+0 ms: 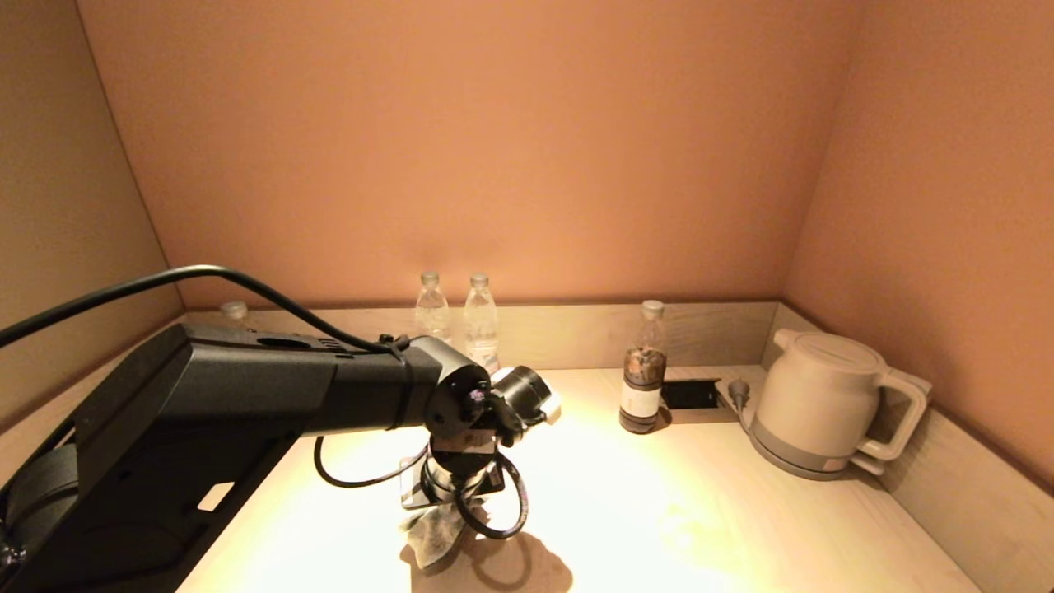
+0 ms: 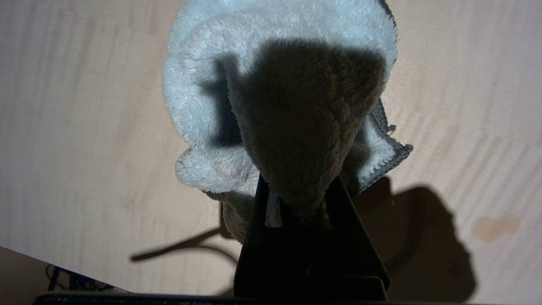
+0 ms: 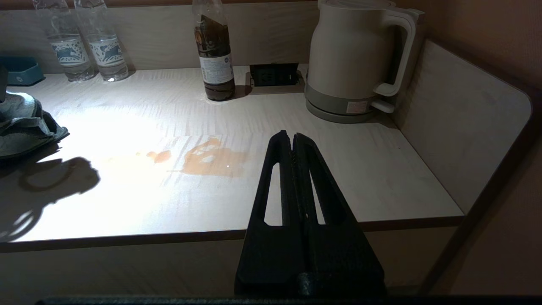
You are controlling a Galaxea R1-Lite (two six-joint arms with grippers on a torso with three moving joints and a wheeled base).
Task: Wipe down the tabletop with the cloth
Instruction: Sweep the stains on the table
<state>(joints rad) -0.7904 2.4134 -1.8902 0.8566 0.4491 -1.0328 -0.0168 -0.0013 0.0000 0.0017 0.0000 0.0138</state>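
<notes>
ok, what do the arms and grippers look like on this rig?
Left arm: matte black angular housing, round wrist joints, black cable looping along it. Left gripper and right gripper: black tapered wedge fingers; the right's show slotted cut-outs. No markings visible.

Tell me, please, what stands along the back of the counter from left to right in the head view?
Two clear water bottles → dark-filled bottle → recessed power socket → cream electric kettle.

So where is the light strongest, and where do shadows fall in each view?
Head view: bright pool on the tabletop, arm shadow under the cloth. Left wrist view: the left claw darkens the cloth's middle. Right wrist view: glare at left, the brown spill visible, the shut right claw dark.
</notes>
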